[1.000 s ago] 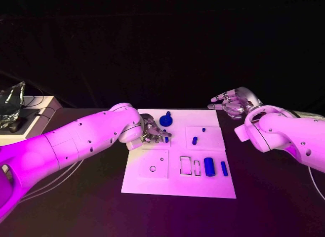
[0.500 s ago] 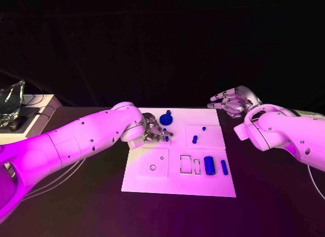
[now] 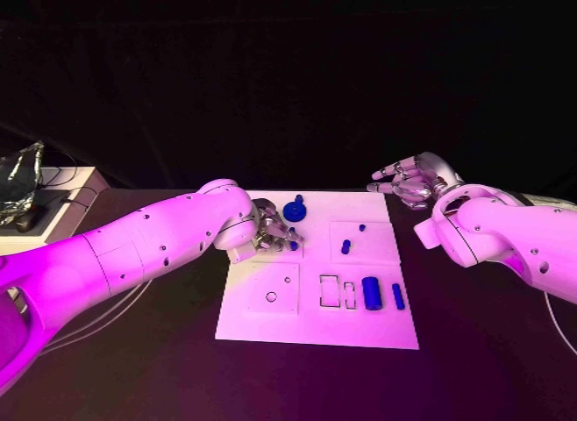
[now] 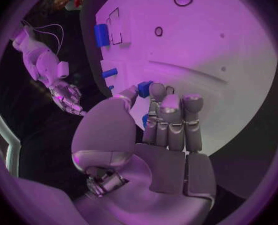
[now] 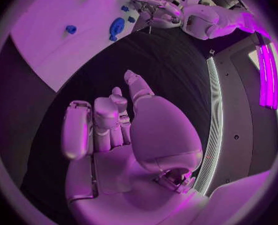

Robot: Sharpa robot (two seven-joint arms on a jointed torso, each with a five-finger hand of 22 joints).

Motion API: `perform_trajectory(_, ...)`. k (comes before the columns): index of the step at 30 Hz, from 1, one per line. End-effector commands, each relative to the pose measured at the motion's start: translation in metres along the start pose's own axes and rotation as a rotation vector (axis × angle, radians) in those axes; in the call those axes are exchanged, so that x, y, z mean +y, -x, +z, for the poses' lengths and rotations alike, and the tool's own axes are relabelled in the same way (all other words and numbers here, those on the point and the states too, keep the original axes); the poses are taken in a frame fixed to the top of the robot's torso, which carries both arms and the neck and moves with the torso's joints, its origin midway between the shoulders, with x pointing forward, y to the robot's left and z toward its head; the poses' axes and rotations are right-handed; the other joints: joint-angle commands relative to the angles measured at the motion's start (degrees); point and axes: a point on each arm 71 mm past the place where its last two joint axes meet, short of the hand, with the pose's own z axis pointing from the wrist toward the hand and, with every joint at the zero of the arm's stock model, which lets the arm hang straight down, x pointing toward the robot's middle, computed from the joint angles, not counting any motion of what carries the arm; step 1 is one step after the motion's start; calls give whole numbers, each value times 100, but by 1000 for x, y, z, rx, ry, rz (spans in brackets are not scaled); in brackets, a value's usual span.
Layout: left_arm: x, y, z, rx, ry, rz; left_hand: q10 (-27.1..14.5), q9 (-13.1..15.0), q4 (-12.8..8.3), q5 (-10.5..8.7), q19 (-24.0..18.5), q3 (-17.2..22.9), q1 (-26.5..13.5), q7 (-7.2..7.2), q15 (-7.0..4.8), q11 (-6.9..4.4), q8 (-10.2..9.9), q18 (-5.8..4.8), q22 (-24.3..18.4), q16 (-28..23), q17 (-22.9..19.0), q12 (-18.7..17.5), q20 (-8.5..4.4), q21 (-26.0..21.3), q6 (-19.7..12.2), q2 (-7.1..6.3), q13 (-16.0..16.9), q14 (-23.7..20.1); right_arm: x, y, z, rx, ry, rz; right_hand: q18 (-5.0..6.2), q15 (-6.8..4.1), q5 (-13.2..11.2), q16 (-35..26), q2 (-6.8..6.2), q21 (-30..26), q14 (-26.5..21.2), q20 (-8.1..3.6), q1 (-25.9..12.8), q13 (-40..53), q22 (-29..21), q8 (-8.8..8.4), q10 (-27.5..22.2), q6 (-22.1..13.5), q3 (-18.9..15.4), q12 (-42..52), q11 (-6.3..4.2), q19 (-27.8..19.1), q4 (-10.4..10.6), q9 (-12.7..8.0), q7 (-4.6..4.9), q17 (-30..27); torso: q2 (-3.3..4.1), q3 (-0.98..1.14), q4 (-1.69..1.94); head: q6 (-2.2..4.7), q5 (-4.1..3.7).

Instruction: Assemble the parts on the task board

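Note:
The white task board (image 3: 320, 320) lies mid-table. My left hand (image 3: 274, 235) hovers low over its far left part, thumb and a finger pinching a small blue part (image 3: 293, 244); the left wrist view shows that blue part (image 4: 145, 88) at the fingertips (image 4: 156, 91). A round blue part (image 3: 295, 210) sits just beyond the hand. Two small blue parts (image 3: 345, 248) stand further right, and two longer blue parts (image 3: 372, 295) lie near the board's near right. My right hand (image 3: 413, 182) hangs above the black table past the board's far right corner, fingers apart, holding nothing; its palm (image 5: 114, 150) shows bare.
A white box with a crumpled silver bag (image 3: 17, 189) stands at the table's far left. Cables (image 3: 111, 316) trail on the table left of the board. Outlined recesses (image 3: 329, 293) and a small round hole (image 3: 271, 298) mark the board's near half.
The left hand's fingers have shifted slightly over the small blue part near the round one. The right hand has stayed where it was.

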Motion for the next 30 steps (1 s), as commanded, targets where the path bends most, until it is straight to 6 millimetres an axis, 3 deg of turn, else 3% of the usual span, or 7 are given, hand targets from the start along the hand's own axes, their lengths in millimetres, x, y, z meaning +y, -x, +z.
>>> perform_trajectory(1, -2, -4, 1, 21, -11, 10, -36, -24, -64, 6, -30, 90, 36, 1, 7, 11, -32, -55, 7, -17, -8, 4, 9, -40, -24, 33, -11, -41, 1, -2, 0, 19, 8, -10, -30, -20, 32, -35, -19, -13, -2, -7, -29, -7, 1072, -24, -29, -10, 20, -33, 10, 379, 15, 3, 15, 4, 1, -1, 1, -10, -3)
perform_trajectory(5, -2, -3, 1, 20, -13, 7, -43, -70, -146, 13, -37, 215, 20, 11, 11, 20, -74, -54, 31, -9, -4, -27, 13, -66, -27, 46, -44, -52, 1, -2, 0, 21, 7, -12, -30, -20, 32, -35, -19, -13, -2, -7, -29, -7, 1072, -24, -29, -10, 20, -33, 10, 379, 15, 3, 15, 4, 2, -1, 8, -18, -2)
perform_trajectory(8, -1, -3, 1, 19, -15, -1, -45, -108, -278, 13, -43, 592, 31, 6, 6, 13, -106, -54, 55, -6, -6, -53, 11, -89, -29, -17, -74, -60, 1, -2, 1, 23, 6, -13, -29, -20, 38, -33, -16, -21, -1, -7, -27, -6, 1070, -26, -29, -11, 22, -32, 10, 378, 14, 3, 16, 7, 1, 0, 8, -22, -1)
perform_trajectory(14, -1, -3, -1, 19, -28, -19, -9, -17, -784, 128, -54, 1437, 127, -4, -9, -8, -34, -49, 96, 23, 16, -108, 26, -107, -89, -45, -136, -57, 1, -3, 1, 27, 6, -17, -29, -20, 38, -33, -16, -21, -1, -7, -27, -6, 1070, -26, -29, -11, 22, -32, 10, 378, 14, 3, 16, 7, 4, -1, 4, -27, 5)
perform_trajectory(16, -1, -3, -2, 19, -32, -24, 28, 90, -935, 228, -54, 1660, 44, 0, -9, -9, 57, -28, 116, 51, 41, -133, 52, -106, -127, -70, -166, -39, 1, -3, 1, 28, 6, -18, -29, -20, 38, -33, -16, -21, -1, -7, -27, -6, 1070, -26, -29, -11, 22, -32, 10, 378, 14, 3, 16, 7, 4, -1, 4, -30, 6)
perform_trajectory(21, -1, -2, -4, 14, -41, -34, 107, 268, -1120, 731, -11, 1865, -110, -11, -20, -33, 214, -1, 185, 113, 108, -164, 69, -74, -151, -127, -215, 7, 0, -2, 1, 28, 6, -20, -28, -18, 45, -37, -19, -25, -1, -5, -33, -13, 1069, -34, -40, -20, 20, -42, 13, 377, 12, -1, 21, 4, 5, 1, 1, -30, 9)
perform_trajectory(30, 5, 0, -9, 10, -40, -37, 200, 386, -1285, 1141, 76, 1987, -258, -27, -42, -61, 302, -7, 308, 136, 161, -184, 34, -18, -127, -187, -287, 33, -2, 0, 1, 24, 3, -23, -26, -16, 43, -43, -23, -29, -2, -3, -40, -15, 1068, -38, -40, -25, 18, -43, 15, 376, 13, -6, 22, 0, 5, 6, 8, -38, 10)
